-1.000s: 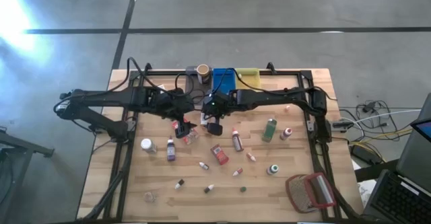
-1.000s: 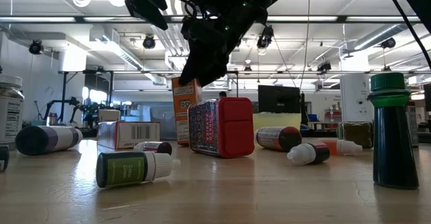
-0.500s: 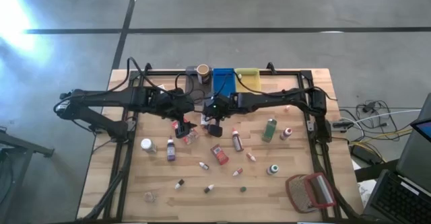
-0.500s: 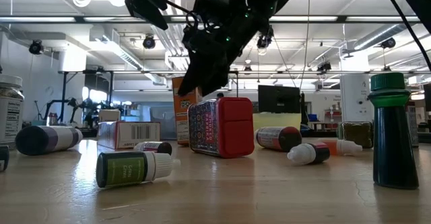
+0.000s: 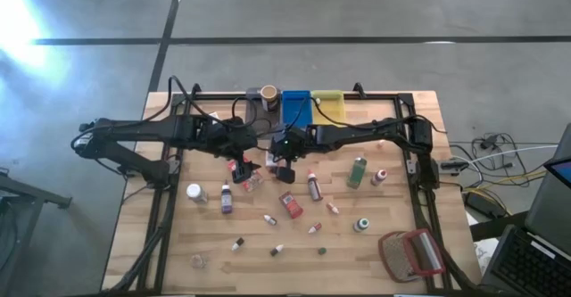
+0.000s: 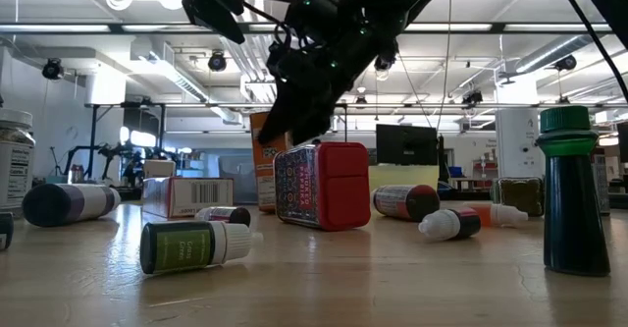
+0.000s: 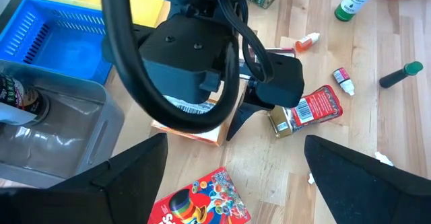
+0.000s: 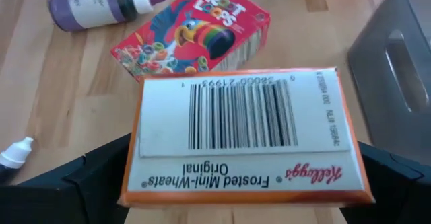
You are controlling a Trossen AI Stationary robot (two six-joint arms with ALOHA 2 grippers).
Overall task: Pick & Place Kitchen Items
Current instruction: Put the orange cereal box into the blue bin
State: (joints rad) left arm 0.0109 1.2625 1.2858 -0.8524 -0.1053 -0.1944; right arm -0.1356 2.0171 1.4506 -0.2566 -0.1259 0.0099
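Note:
An orange Frosted Mini-Wheats box (image 8: 246,143) stands upright on the table behind a red tin (image 6: 322,185); it also shows in the low view (image 6: 265,160). My right gripper (image 8: 242,173) is open just above the box. Its fingers stand on either side of the barcode end, and no touch shows. In the high view the right gripper (image 5: 284,161) is at the table's middle. My left gripper (image 5: 239,152) hovers beside it, open and empty (image 7: 236,173), above a red Froot Loops box (image 7: 202,200) lying flat.
Grey (image 7: 60,136), blue (image 5: 296,105) and yellow (image 5: 328,101) bins line the far edge. A purple bottle (image 8: 101,5), a green bottle (image 5: 357,170) and several small bottles lie across the near half. A red-framed mesh object (image 5: 410,252) sits at the near right corner.
My right gripper has come down toward the orange box, as the low view shows. The box has stayed upright in place.

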